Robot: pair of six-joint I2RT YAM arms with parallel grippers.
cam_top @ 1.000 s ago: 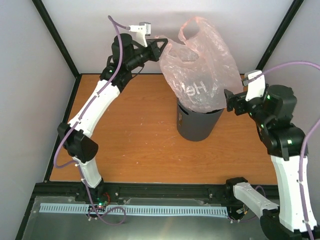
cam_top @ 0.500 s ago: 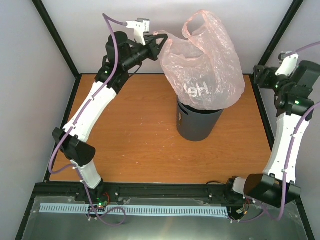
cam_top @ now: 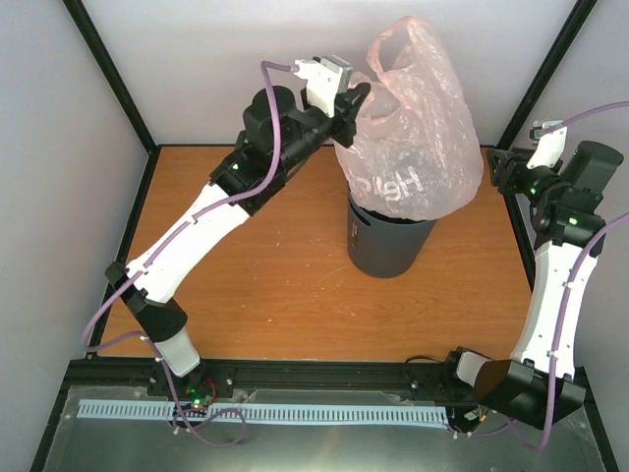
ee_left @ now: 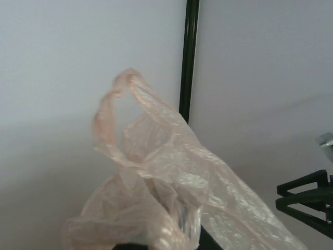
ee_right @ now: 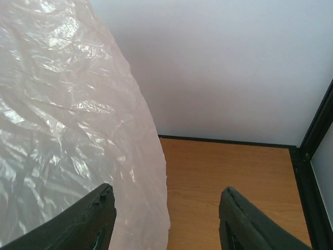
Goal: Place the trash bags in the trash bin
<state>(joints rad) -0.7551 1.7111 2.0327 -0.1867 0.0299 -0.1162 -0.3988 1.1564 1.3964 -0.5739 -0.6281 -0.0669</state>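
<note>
The pale-pink trash bag (cam_top: 418,138) billows high above the dark grey trash bin (cam_top: 388,246), with its bottom tucked into the bin's mouth. A handle loop (cam_top: 385,44) stands up at the top. My left gripper (cam_top: 356,98) is raised at the bag's upper left edge and shut on bunched plastic. In the left wrist view the bag (ee_left: 171,198) covers the jaws, with the loop (ee_left: 117,99) above. My right gripper (cam_top: 496,169) is open and empty, just right of the bag. In the right wrist view the bag (ee_right: 67,120) fills the left, its edge reaching between the open fingers (ee_right: 93,219).
The bin stands mid-table on the orange wooden top (cam_top: 275,256). Grey walls and black frame posts (cam_top: 536,79) enclose the back and sides. The right gripper's black fingers (ee_left: 307,200) show at the right edge of the left wrist view.
My left gripper has moved right toward the bin with the bag, pushing its top inward. My right arm has swung from beside the bin back to the right side.
</note>
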